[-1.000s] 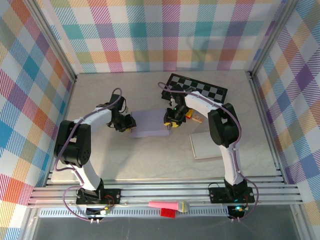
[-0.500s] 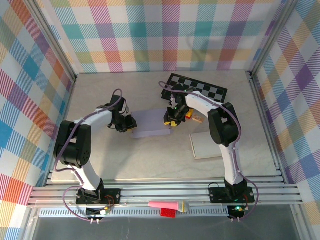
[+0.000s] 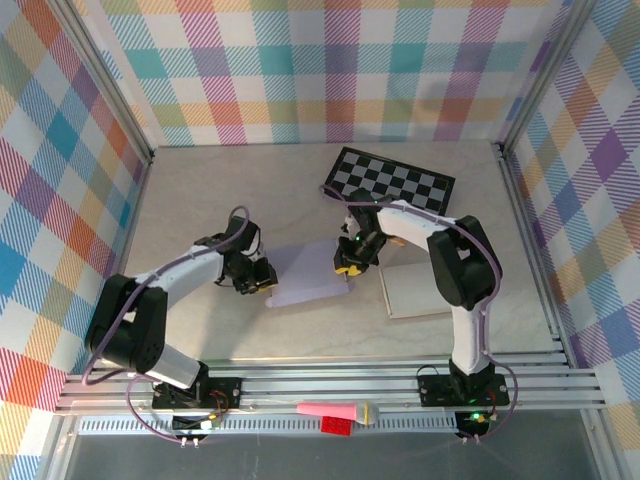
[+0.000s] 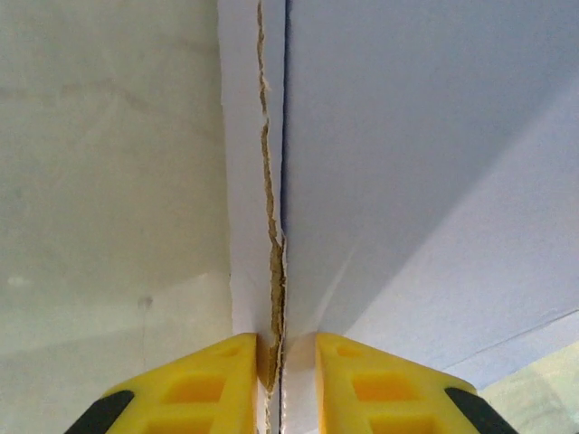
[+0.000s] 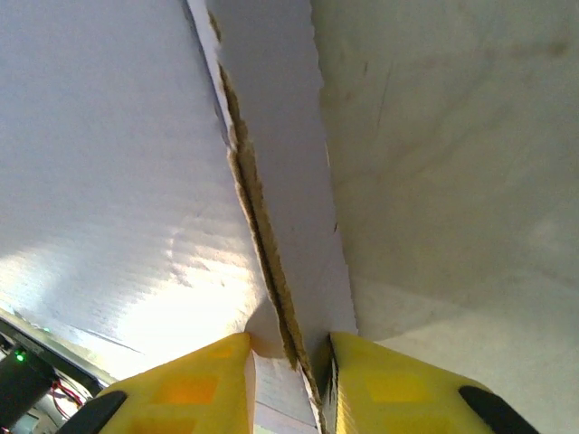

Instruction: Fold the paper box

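The paper box (image 3: 308, 272) is a flat pale lilac sheet of cardboard in the middle of the table, slightly skewed. My left gripper (image 3: 262, 277) holds its left edge and my right gripper (image 3: 347, 265) holds its right edge. In the left wrist view the yellow fingers (image 4: 194, 384) of the left gripper (image 4: 285, 362) are shut on an upturned side flap (image 4: 253, 181), whose torn brown cardboard edge runs up between them. In the right wrist view the right gripper (image 5: 289, 362) is likewise shut on the box's other side flap (image 5: 280, 181), with the lilac panel (image 5: 109, 163) to its left.
A black-and-white checkered board (image 3: 392, 180) lies at the back right. A white flat pad (image 3: 415, 290) sits to the right of the box, close to the right arm. A pink object (image 3: 335, 411) and a red brick (image 3: 335, 427) lie on the rail in front of the bases. Checked walls enclose the table.
Both grippers have closed further on the box's side edges and have moved toward the near edge. The box came with them and turned slightly.
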Action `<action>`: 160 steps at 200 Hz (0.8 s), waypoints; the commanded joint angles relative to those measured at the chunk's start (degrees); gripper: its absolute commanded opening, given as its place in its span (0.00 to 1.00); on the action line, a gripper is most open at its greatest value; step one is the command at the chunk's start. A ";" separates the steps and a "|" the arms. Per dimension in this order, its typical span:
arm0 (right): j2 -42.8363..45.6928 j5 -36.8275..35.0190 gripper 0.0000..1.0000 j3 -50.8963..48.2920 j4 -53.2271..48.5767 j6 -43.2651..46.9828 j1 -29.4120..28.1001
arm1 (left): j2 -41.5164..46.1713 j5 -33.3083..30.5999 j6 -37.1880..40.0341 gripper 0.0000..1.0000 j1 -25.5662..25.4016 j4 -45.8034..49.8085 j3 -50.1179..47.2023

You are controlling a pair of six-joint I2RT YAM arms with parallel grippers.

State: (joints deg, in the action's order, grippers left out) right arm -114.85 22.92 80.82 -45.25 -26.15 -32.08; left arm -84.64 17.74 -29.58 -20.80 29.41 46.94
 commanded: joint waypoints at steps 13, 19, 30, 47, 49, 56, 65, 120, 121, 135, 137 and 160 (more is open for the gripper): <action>0.09 0.06 0.25 -3.36 2.34 -0.65 -1.06 | 2.43 0.43 -2.93 0.22 -0.66 -1.55 -2.95; -0.23 0.02 0.25 -3.28 2.36 -0.46 -1.06 | 2.04 0.68 -2.86 0.22 -0.66 -2.11 -2.92; -0.74 -0.15 0.24 -3.14 2.40 -0.18 -1.05 | 1.44 1.07 -2.84 0.23 -0.69 -3.50 -3.00; -1.59 -0.74 0.24 -2.38 1.79 0.52 -1.06 | 0.73 0.43 -2.75 0.22 -0.68 -4.75 -3.32; -1.67 -0.87 0.24 -2.36 1.76 0.61 -1.04 | 0.62 0.32 -2.74 0.22 -0.68 -4.85 -3.38; -1.91 -1.26 0.24 -2.20 1.45 0.88 -1.06 | 0.38 -0.16 -2.64 0.22 -0.67 -4.97 -3.43; -2.04 -1.80 0.24 -2.07 1.14 1.11 -1.06 | 0.05 -0.88 -2.67 0.22 -0.71 -4.68 -3.50; 0.53 -4.70 0.28 -1.25 0.86 2.83 -1.06 | 2.02 -2.84 -1.91 0.14 -0.65 -3.55 -3.70; 0.60 -4.71 0.28 -1.26 0.95 2.89 -1.02 | 2.02 -2.77 -1.90 0.14 -0.69 -3.56 -3.70; 1.16 -4.86 0.33 -0.77 1.35 3.62 -0.67 | 2.28 -2.43 -1.79 0.12 -0.68 -4.06 -4.04; 1.19 -4.82 0.34 -0.69 1.43 3.75 -0.59 | 2.35 -2.33 -1.79 0.12 -0.66 -4.13 -4.07; 1.56 -3.54 0.45 -0.07 2.40 4.80 0.83 | 2.70 -1.52 -0.84 0.11 -0.68 -4.80 -4.40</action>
State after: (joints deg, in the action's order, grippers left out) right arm -114.15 21.23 79.61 -43.97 -23.53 -32.42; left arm -82.61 16.27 -31.77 -21.15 26.46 44.18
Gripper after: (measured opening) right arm 0.393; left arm 0.114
